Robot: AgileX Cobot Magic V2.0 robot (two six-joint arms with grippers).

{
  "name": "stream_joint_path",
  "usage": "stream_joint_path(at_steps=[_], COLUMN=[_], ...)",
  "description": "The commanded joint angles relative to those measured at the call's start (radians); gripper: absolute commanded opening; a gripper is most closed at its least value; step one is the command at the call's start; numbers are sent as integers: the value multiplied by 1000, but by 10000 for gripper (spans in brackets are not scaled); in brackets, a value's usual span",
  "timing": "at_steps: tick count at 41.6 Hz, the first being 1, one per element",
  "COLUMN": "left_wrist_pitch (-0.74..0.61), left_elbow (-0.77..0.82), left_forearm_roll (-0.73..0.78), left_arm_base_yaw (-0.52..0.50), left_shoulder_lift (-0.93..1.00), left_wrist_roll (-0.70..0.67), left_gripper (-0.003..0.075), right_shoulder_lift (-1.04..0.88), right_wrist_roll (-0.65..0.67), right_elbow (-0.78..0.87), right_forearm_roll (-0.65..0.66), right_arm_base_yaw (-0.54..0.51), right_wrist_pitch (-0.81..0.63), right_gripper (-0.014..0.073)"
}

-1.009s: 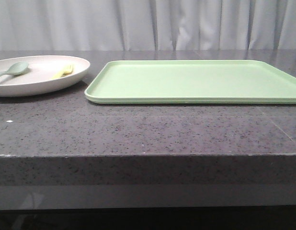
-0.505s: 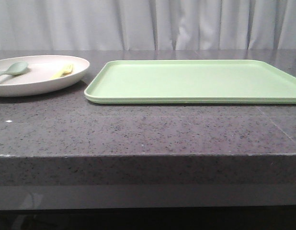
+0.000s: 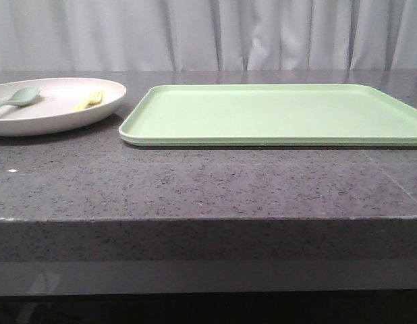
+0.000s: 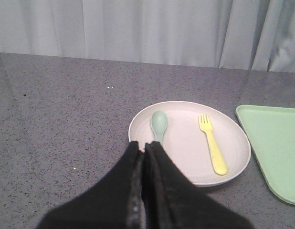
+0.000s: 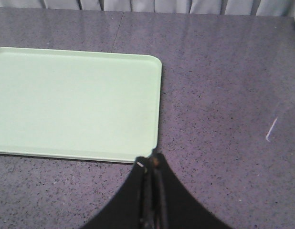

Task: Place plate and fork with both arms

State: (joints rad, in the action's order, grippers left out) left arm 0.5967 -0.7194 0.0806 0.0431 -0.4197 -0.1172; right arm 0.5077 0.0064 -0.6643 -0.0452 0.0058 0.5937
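The cream plate (image 3: 60,116) sits at the far left of the grey counter; it also shows in the left wrist view (image 4: 185,143). On it lie the yellow fork (image 3: 88,100), also seen in the left wrist view (image 4: 212,149), and a pale grey-green spoon (image 3: 16,98) (image 4: 159,125). My left gripper (image 4: 143,145) is shut and empty, its tips over the plate's near rim in front of the spoon's handle. My right gripper (image 5: 151,160) is shut and empty, near the front right corner of the green tray (image 5: 76,102). Neither gripper shows in the front view.
The flat light-green tray (image 3: 276,113) lies to the right of the plate, a small gap between them. The counter's front edge (image 3: 208,219) runs across the front view. White curtains hang behind the counter.
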Motion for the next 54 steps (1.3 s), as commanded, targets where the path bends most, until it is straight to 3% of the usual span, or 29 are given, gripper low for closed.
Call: stream_joint_path(at_steps=[1,6,10,28,32,35,39,54], left_wrist_pitch=[-71,-66,-66,-92,-112,-100,-57,87], left_elbow=[-27,-27,-27,-27,-31,-47,-86,-310], left_forearm_roll=[25,45,42,-29,-44,-44,-44,-69], left_arm_base_yaw=[4,4,4,4,4,4,4,-44], left_shoulder_lift=[-14,-14,-14,-16,-33,-70,-154,-596], left_wrist_roll=[-5,79,88,88,88,88,88,88], left_gripper=[193,438,524,421,440,500,561,522], right_shoulder_lift=[11,11,11,11,11,11,11,11], right_wrist_roll=[-6,-6,-6,-6,-6,-6,-6,-6], right_elbow=[-35,-35,-35,-35,-35,-35,-35,-35], right_forearm_roll=[30,54,54,54,54,54,54,54], right_arm_base_yaw=[-5,-5,-5,-5,-5,-5,-5,-5], right_wrist_pitch=[-68,-68,-68,-68,-68,-68,-68,-67], right_gripper=[69,298,422,429,429,429,429,429])
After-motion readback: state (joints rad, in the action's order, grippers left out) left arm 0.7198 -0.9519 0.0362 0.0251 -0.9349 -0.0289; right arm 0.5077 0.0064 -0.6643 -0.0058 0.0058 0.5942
